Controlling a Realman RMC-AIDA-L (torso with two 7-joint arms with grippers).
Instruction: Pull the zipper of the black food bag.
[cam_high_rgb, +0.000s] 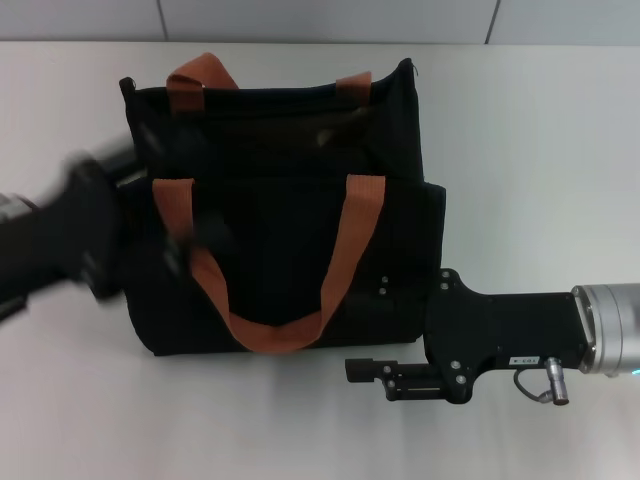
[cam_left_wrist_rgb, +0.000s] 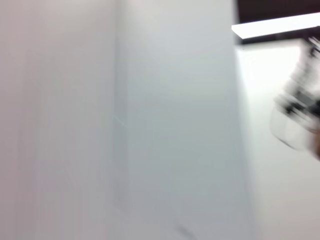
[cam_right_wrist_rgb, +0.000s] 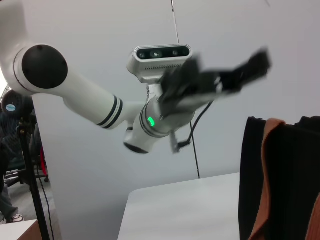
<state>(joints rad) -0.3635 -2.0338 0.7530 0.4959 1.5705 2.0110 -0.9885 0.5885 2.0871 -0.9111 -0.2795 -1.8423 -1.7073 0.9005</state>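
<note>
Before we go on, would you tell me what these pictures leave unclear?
- The zipper: head view, no silver pull tab can be picked out on the black food bag.
- Left end effector: head view, motion-blurred over the bag.
- Left wrist view: mostly blurred wall, with part of the other arm at the right edge.
- Right end effector: beside the bag's front corner; its opening is unclear.

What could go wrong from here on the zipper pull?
1. The left gripper is blurred over the black food bag beside an orange strap; it might snag webbing.
2. No zipper tab is discernible in any view, so a grasp could miss.
3. The right gripper lies on the table near the bag, not bracing it; the bag might slide.
</note>
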